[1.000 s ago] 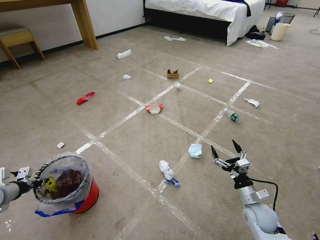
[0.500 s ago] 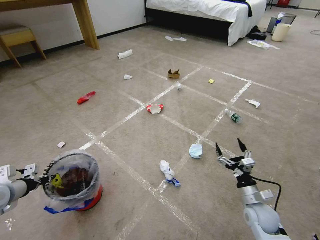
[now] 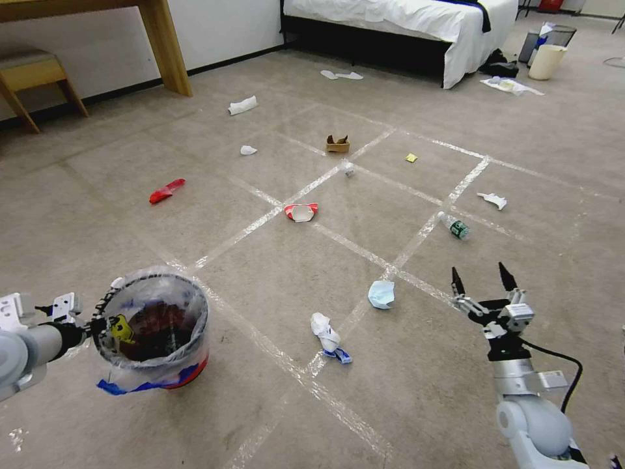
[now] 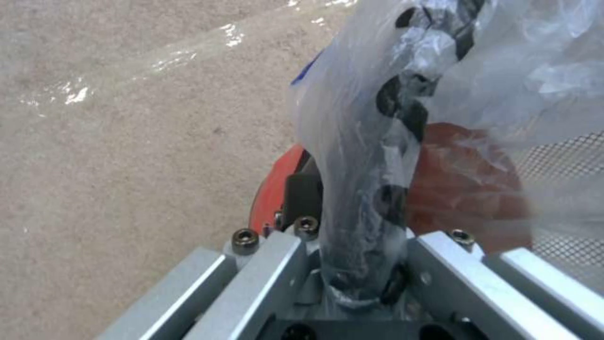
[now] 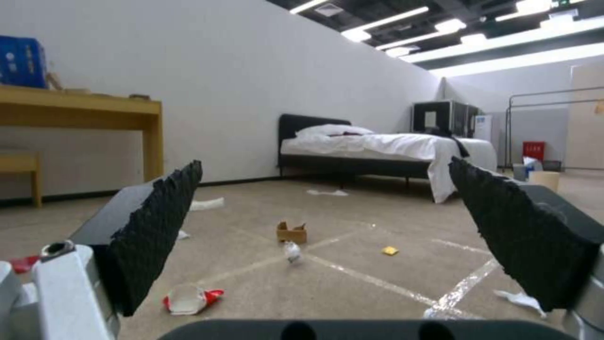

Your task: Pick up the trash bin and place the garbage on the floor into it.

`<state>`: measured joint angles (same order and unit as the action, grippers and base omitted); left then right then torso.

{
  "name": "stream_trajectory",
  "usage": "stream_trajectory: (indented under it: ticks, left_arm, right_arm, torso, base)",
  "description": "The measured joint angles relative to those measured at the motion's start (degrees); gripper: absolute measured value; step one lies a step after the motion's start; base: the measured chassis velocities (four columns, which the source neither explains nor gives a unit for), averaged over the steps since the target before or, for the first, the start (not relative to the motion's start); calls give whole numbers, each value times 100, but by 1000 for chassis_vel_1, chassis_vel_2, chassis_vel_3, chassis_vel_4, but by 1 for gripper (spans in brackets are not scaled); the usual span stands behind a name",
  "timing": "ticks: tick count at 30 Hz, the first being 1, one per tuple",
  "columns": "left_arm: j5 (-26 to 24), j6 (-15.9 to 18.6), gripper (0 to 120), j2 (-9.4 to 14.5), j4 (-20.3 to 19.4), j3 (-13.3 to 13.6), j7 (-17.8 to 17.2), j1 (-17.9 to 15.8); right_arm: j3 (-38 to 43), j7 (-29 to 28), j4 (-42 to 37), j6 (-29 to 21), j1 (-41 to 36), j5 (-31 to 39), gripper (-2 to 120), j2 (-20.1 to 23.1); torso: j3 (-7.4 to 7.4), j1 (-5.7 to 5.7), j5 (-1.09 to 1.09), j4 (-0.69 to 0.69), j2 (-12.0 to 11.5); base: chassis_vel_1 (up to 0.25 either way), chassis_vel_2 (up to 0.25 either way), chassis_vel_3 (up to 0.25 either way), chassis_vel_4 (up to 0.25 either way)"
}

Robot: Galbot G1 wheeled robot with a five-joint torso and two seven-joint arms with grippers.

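Gripping: left gripper (image 3: 97, 324) clenched on trash bin (image 3: 156, 326) rim, 8 o'clock.
Waiting: right gripper (image 3: 480, 281) spread wide, 4 o'clock.
Remaining: garbage (image 3: 381, 294) across floor (image 3: 273, 260), mask, tissue (image 3: 327, 337), bottle (image 3: 454, 226).

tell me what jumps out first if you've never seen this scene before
The floor, beige carpet crossed by shiny tape lines, is strewn with litter: a blue face mask and a knotted white tissue lie nearest, with a red-and-white paper bowl farther out. At lower left the left gripper is clamped on the rim of the bag-lined trash bin. At lower right the right gripper is raised, open and empty.
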<state>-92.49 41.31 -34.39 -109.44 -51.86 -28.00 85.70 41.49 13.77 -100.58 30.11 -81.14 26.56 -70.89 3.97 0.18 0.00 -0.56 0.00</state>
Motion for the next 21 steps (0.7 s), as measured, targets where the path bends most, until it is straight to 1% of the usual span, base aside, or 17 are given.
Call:
stream_trajectory:
  ticks: [1,3,4,6,7,10,17,21]
  left_arm:
    - [0,0,1,0,0,0,0,0]
    - [-299,54,1,-112,-166,-122,-222,-12]
    - [-299,54,1,-112,-166,-122,-222,-12]
    - [-531,88,1,-234,-268,-228,-452,-50]
    - [-531,88,1,-234,-268,-228,-452,-50]
    - [-767,94,1,-381,-416,-341,-698,-40]
    - [-832,94,1,-509,-513,-395,-834,-18]
    - [-831,94,1,-516,-524,-396,-837,-14]
  right_arm:
    - [0,0,0,0,0,0,100,0]
    - [69,91,79,9,-24,40,100,-98]
    - [69,91,79,9,-24,40,100,-98]
    - [126,120,135,33,-79,41,100,-172]
    - [126,120,135,33,-79,41,100,-172]
    - [177,180,172,76,-179,20,100,-228]
    - [167,219,240,134,-228,-56,100,-241]
    - [159,221,240,134,-227,-60,100,-231]
  torso:
    - [0,0,0,0,0]
    - [0,0,0,1,0]
    - [0,0,0,1,0]
    - [0,0,1,1,0]
    - [0,0,1,1,0]
    - [0,0,0,1,0]
    - [-1,0,0,1,0]
    - [-1,0,0,2,0]
  base:
    - [0,0,0,0]
    - [0,0,0,0]
    - [0,0,0,0]
    - [0,0,0,0]
    - [0,0,0,0]
    - [0,0,0,0]
    - [0,0,0,0]
    - [0,0,0,0]
